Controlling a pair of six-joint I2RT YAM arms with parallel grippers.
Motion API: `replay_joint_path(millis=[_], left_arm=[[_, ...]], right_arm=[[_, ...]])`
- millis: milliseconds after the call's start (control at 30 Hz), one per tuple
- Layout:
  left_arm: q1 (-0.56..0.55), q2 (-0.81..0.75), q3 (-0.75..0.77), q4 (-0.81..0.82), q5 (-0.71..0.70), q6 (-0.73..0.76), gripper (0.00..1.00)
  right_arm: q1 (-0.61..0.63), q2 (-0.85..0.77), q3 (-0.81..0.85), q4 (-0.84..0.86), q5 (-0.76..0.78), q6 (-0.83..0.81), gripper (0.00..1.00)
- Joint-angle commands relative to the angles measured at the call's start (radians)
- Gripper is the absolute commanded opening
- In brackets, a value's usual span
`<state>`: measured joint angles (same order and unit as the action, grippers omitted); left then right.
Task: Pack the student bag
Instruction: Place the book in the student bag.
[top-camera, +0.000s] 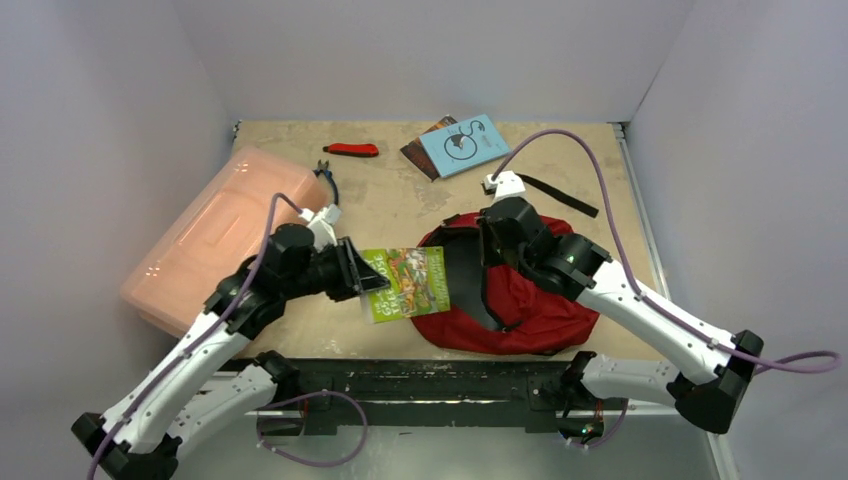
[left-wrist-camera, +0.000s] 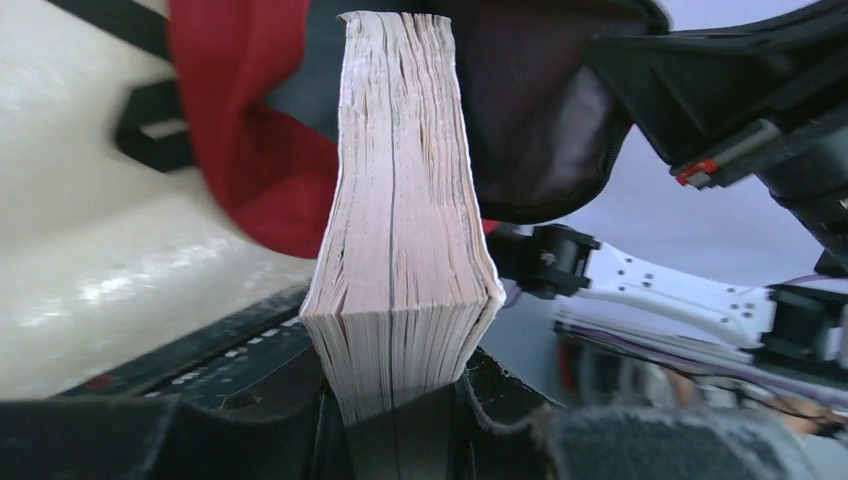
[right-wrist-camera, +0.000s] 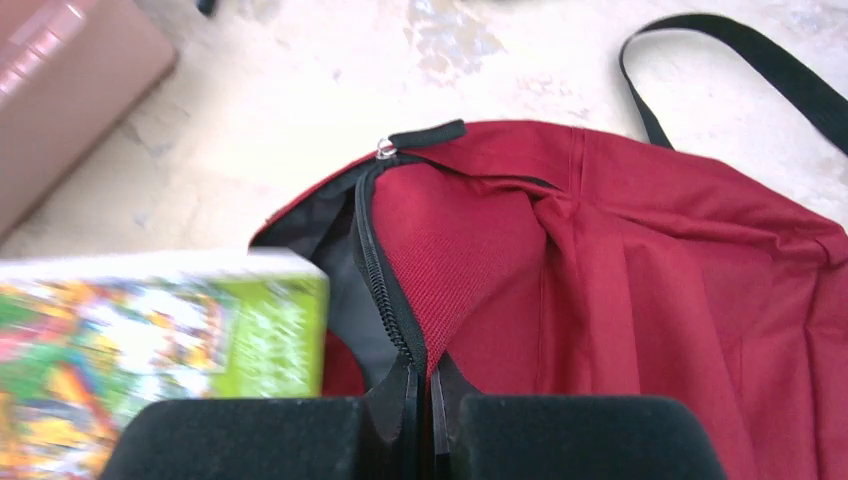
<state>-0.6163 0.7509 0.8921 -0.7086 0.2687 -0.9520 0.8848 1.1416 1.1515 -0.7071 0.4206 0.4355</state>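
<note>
L fingers (left-wrist-camera: 500, 430) pinching thick book (top-camera: 405, 283) at red backpack (top-camera: 530, 300) mouth, middle of counter (top-camera: 400, 190); R fingers (right-wrist-camera: 580, 440) pressed together on its zip edge.

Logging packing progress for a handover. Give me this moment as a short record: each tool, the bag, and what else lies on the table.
left tool: shut on green book
right tool: shut on student bag at its zipper edge
bag state: red, lying on table, main zipper open
book position: far end at the bag's opening
also on table: pink box, blue booklet, red cutter
</note>
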Motion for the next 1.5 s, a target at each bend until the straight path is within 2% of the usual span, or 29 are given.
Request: replay_joint_path(millis=[0, 100, 233, 500, 600, 733, 900, 1033, 1100, 1233, 1400, 1467], left_arm=[[-0.002, 0.063, -0.141, 0.437, 0.241, -0.320, 0.00], [0.002, 0.128, -0.207, 0.580, 0.243, -0.462, 0.00], [0.004, 0.207, -0.259, 0.768, 0.223, -0.563, 0.00], [0.005, 0.371, -0.270, 0.943, 0.199, -0.603, 0.00], [0.003, 0.462, -0.259, 1.083, 0.244, -0.623, 0.00], [-0.031, 0.588, -0.220, 1.219, 0.296, -0.627, 0.00], [-0.146, 0.728, -0.168, 1.306, 0.190, -0.562, 0.00], [-0.239, 0.875, -0.158, 1.545, 0.007, -0.520, 0.00], [-0.253, 0.968, -0.119, 1.683, -0.023, -0.475, 0.00], [-0.262, 1.130, -0.078, 1.900, -0.102, -0.478, 0.00], [-0.293, 1.217, -0.003, 1.988, -0.129, -0.475, 0.00], [-0.313, 1.212, 0.046, 1.943, -0.108, -0.439, 0.00]], right_arm=[[-0.051, -0.024, -0.012, 0.222, -0.151, -0.013, 0.00], [-0.071, -0.017, 0.000, 0.246, -0.183, -0.009, 0.00], [-0.074, -0.025, 0.004, 0.267, -0.210, -0.014, 0.00], [-0.075, -0.036, -0.007, 0.290, -0.275, -0.005, 0.00], [-0.075, -0.035, -0.008, 0.299, -0.299, 0.001, 0.00], [-0.076, -0.034, -0.008, 0.317, -0.307, -0.001, 0.00], [-0.076, -0.029, 0.002, 0.317, -0.302, -0.009, 0.00], [-0.076, -0.029, 0.006, 0.316, -0.315, -0.009, 0.00], [-0.076, -0.034, 0.005, 0.317, -0.324, -0.004, 0.00], [-0.076, -0.044, 0.003, 0.317, -0.341, 0.002, 0.00], [-0.076, -0.044, -0.014, 0.320, -0.353, -0.004, 0.00], [-0.076, -0.040, -0.025, 0.332, -0.360, -0.008, 0.00]])
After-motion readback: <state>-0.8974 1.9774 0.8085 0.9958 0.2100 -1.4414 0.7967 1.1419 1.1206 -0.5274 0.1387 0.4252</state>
